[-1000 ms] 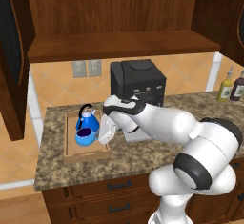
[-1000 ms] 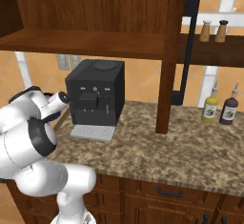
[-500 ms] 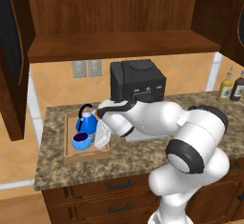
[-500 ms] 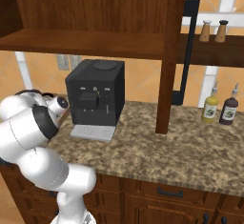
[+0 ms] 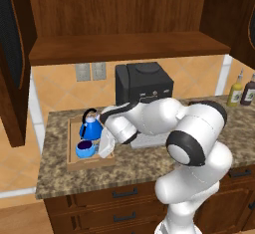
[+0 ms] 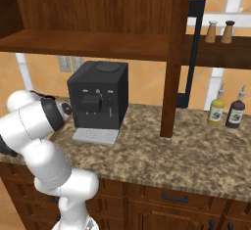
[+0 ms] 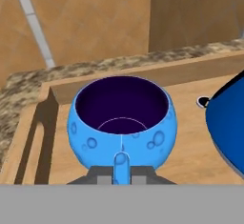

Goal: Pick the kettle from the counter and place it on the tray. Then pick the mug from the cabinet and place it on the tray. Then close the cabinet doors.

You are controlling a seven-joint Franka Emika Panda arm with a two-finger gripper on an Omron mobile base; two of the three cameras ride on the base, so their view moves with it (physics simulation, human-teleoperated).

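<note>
Granite desk (image 5: 149,161) carries the tray (image 5: 73,166); the mug (image 7: 121,123), lowered since a moment ago, sits at seven o'clock of the kettle (image 5: 91,127), the hand (image 7: 121,173) clamped on its handle. Release comes next, I judge.

Counter (image 5: 149,161): speckled brown-grey granite slab over dark wood drawers with black handles.

- Tray (image 5: 74,164), light wood, raised rim, lying flat toward the counter's left end; also seen close (image 7: 200,137).
- Coffee machine (image 6: 98,99), black, boxy, at the back against the tiled wall, with a grey drip plate in front.
- Two bottles (image 6: 225,110), one yellowish and one dark, standing upright side by side at the far right, well apart from the tray.
</note>
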